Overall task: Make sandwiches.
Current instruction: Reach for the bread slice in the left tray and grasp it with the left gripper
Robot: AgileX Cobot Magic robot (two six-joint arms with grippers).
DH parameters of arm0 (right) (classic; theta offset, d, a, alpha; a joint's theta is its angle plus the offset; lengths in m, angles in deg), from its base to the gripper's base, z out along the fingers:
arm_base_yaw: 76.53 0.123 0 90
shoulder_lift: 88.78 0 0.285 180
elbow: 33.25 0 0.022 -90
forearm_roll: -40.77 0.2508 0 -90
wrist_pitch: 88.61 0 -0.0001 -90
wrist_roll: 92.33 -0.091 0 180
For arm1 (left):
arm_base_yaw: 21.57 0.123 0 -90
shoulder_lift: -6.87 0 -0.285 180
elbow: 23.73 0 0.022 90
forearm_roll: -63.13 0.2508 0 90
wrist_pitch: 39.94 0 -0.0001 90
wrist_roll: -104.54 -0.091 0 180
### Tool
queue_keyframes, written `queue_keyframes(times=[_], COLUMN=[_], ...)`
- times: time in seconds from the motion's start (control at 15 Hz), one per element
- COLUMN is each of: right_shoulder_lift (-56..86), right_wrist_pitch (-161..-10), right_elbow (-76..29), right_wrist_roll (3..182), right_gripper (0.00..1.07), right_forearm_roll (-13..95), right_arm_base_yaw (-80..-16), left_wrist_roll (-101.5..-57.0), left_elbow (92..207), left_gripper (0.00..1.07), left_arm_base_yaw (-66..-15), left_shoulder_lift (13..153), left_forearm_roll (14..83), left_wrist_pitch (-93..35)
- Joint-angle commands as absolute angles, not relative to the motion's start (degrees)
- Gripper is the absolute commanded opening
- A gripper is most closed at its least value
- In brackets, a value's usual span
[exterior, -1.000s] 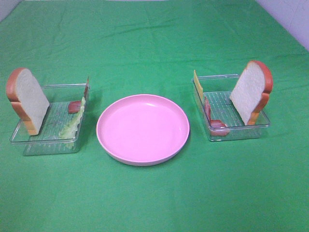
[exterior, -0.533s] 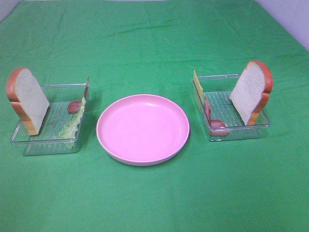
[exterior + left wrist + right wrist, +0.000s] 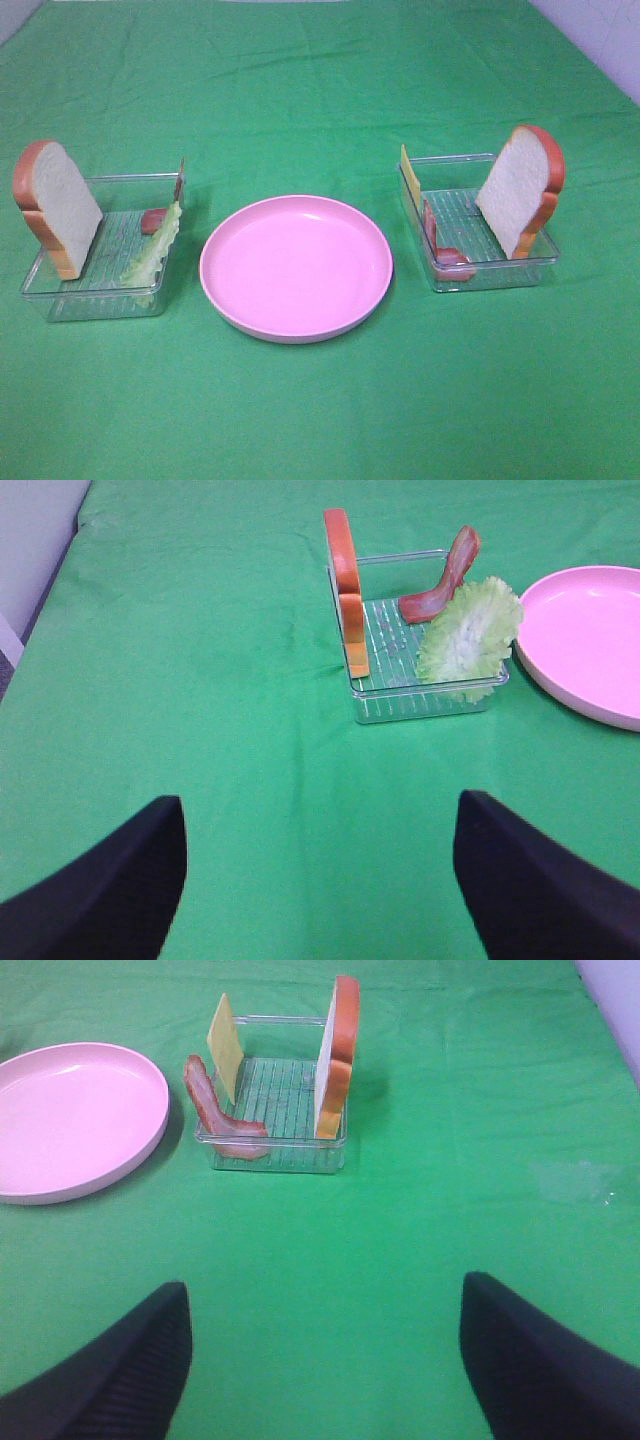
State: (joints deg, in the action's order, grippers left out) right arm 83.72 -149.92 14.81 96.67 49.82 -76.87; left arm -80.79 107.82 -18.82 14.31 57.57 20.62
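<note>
- Sandwich bits were seen unstacked: one bread slice [image 3: 55,205], lettuce [image 3: 152,250] and bacon [image 3: 153,220] propped in the left tray [image 3: 95,300].
- The other bread slice [image 3: 520,190], cheese [image 3: 409,175] and a second bacon strip [image 3: 440,245] were propped in the right tray [image 3: 500,275].
- The pink plate [image 3: 295,265] was parked between the trays on the counter [image 3: 320,420].
- The left tool [image 3: 318,805] and right tool [image 3: 322,1285] were both spread wide apart, well short of the trays.

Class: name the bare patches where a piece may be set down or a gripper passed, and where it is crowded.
Free: the pink plate, bare inside; the green cloth in front of the plate and trays, and behind them. Narrow cloth gaps lie between plate and left tray, plate and right tray. Crowded: both trays, holding bread slices, lettuce, bacon, cheese.
</note>
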Motion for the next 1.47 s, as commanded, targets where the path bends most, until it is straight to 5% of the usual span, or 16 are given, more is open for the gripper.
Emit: queue_keyframes(times=[0.07, 0.4, 0.8, 1.47], right_shoulder_lift=[84.64, 84.64, 84.64, 84.64], right_wrist_pitch=[-149.46, -149.46, -149.46, -149.46], right_elbow=[14.86, 14.86, 14.86, 14.86], right_wrist_roll=[96.61, 96.61, 96.61, 96.61], right_gripper=[0.71, 0.71, 0.71, 0.71], right_forearm_roll=[49.88, 49.88, 49.88, 49.88], right_arm_base_yaw=[-77.16, -77.16, -77.16, -77.16], left_wrist_roll=[-80.73, -78.61, -76.2, -75.97], left_elbow=[107.76, 111.09, 119.97, 155.26], left_gripper=[0.71, 0.71, 0.71, 0.71], left_arm_base_yaw=[-18.59, -18.59, -18.59, -18.59], left_shoulder_lift=[13.11, 19.07, 46.11, 100.72], left_forearm_roll=[57.0, 56.14, 51.9, 51.84], left_wrist_pitch=[20.05, 10.88, -3.27, 20.28])
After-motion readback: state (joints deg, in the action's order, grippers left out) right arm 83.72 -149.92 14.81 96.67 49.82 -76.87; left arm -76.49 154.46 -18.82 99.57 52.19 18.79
